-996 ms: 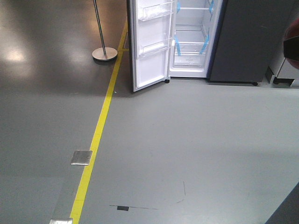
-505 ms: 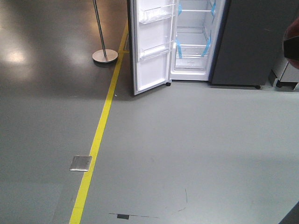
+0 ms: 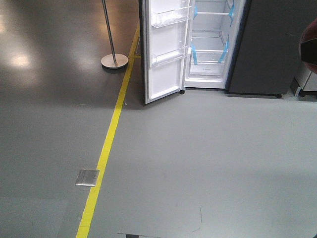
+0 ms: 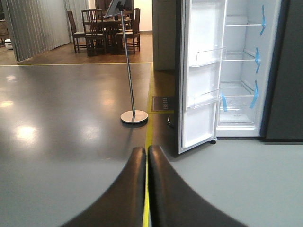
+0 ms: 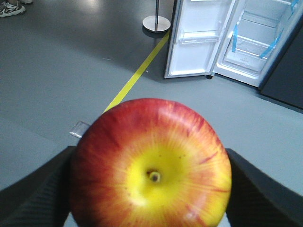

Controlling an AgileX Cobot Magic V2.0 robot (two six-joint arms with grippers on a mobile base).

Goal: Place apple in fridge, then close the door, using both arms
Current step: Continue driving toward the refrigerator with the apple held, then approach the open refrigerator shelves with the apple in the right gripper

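Apple, round and glossy, red with yellow streaks [image 5: 150,161], is sitting clamped in the right gripper [image 5: 150,194]. The dark ribbed fingers [image 5: 38,194] are squeezing it from both sides, and its dimpled end is facing the wrist camera. It is riding in the air above the smooth grey floor [image 3: 198,163], well apart from any shelf, so the placing is not yet done.

The black left gripper [image 4: 147,151] is hanging low with its fingers pressed together on nothing. I judge it is being kept free for the door push, since that side is nearer the open panel.

On the floor, a yellow painted line [image 3: 106,148] is running away towards the appliance, with a small square metal plate [image 3: 87,177] lying just beside it.

Farther off, the tall narrow door with white lining and clear plastic bins [image 3: 166,49] is standing swung wide to the left, leaving the opening free for the loaded arm.

Behind it, the tall dark grey fridge with a white interior [image 3: 210,49] is showing white shelves marked with blue tape, and they look bare. A thin metal pole on a round base [image 3: 114,61] is standing left of the door, clear of its closing swing.
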